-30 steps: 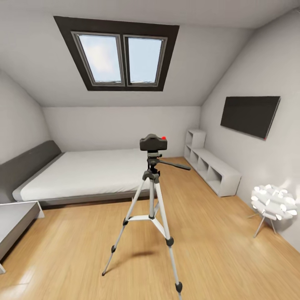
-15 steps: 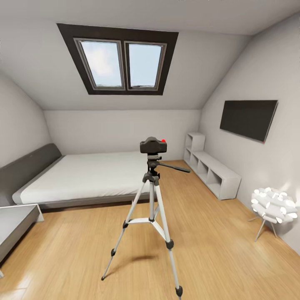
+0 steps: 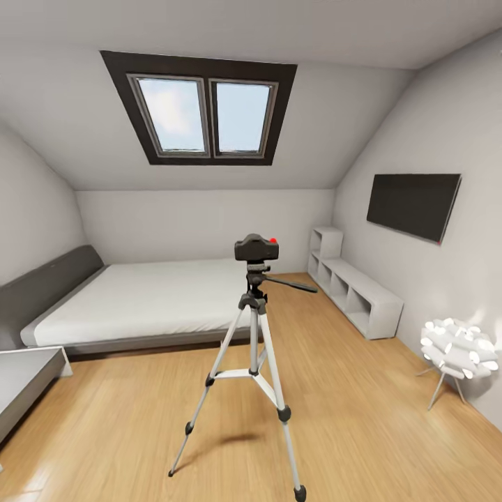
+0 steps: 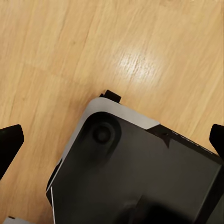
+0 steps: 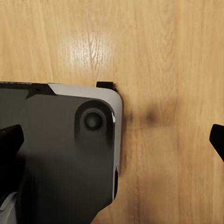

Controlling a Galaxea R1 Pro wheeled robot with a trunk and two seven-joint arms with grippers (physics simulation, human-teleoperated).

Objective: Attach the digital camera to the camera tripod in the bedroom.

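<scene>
In the head view the camera tripod [image 3: 254,362] stands on the light wood floor in the middle of the bedroom, silver legs spread, its pan handle pointing right. The small black digital camera [image 3: 256,247] with a red button sits on top of the tripod's head. My left gripper [image 4: 112,142] hangs open over the floor and my own dark base, with one fingertip [image 4: 9,144] at each side edge of the left wrist view. My right gripper [image 5: 114,140] is open too, its fingertips [image 5: 10,140] far apart above the floor and the base.
A grey-framed white bed [image 3: 132,296] lies behind the tripod at the left. A white cube shelf [image 3: 352,286] runs along the right wall under a black TV [image 3: 413,203]. A white lamp [image 3: 457,348] stands at the right, a grey table corner [image 3: 24,380] at the left.
The whole head view has shifted: the tripod, bed and skylight sit slightly lower, so the view has tilted up. The camera stays on the tripod head.
</scene>
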